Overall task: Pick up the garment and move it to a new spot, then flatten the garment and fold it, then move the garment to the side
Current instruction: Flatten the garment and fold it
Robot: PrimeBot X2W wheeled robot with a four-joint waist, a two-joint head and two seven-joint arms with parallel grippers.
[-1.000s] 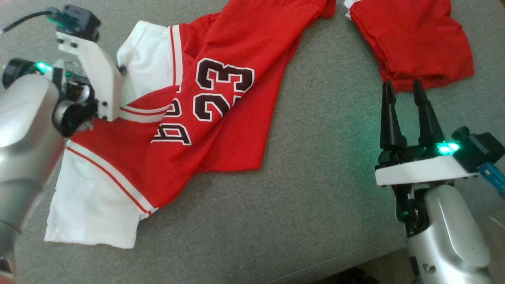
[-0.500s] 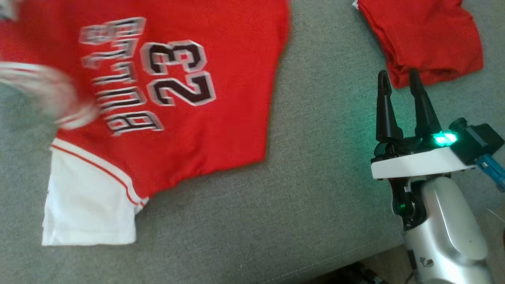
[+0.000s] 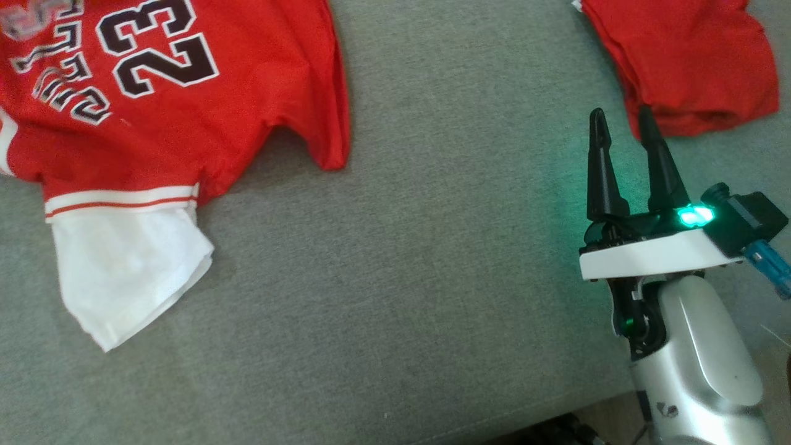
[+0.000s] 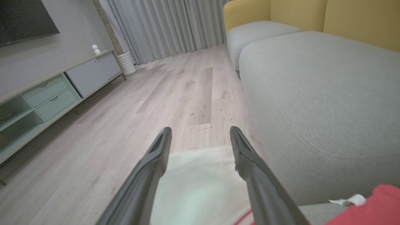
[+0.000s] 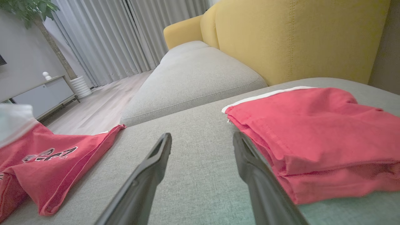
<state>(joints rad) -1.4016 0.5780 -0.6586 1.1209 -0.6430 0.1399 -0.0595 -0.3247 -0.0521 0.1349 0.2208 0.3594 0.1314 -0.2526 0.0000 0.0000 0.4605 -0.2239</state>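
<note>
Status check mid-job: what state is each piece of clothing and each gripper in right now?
Jersey: unfolded, number side up, rumpled, lying on the couch.
White sleeve: crumpled, not flattened.
Red garment: folded, lying at the right.
Left gripper: open, white cloth between its spread fingers, not pinched.
Right gripper: open, empty, beside the folded garment.

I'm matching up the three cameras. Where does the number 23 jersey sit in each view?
Head view: jersey at the upper left, with its white sleeve below.
Left wrist view: jersey at the bottom centre, a blurred white part.
Right wrist view: jersey at the lower left.
Shared landmark: the grey sofa seat under it.
</note>
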